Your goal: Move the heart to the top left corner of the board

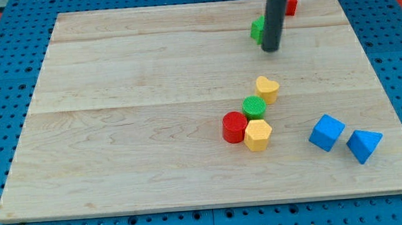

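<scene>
Bring bare rod tip (271,50), no jaws, holding nothing, from upper right down to lower right of yellow heart block (267,89), avoiding green ridged cylinder (254,107), then push toward wooden board (117,132) upper left

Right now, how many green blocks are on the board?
2. A green cylinder sits mid-board between the yellow heart and red cylinder. Another green block, half hidden behind my rod, is near the view's top; my tip is beside it.
</scene>
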Available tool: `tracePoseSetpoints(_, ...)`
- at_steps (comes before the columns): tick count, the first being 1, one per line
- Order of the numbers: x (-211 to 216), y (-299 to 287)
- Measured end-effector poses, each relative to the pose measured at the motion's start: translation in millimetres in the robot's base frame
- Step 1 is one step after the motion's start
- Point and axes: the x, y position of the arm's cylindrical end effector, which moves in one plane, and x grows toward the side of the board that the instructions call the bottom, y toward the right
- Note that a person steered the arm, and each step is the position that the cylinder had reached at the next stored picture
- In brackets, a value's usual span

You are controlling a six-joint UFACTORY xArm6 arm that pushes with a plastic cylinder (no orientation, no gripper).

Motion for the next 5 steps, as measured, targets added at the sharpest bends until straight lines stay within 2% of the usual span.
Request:
tracePoseSetpoints(1,68,20)
tracePoseSetpoints(2,87,-38)
tracePoseSetpoints(3,86,-114)
tracePoseSetpoints(5,67,-147)
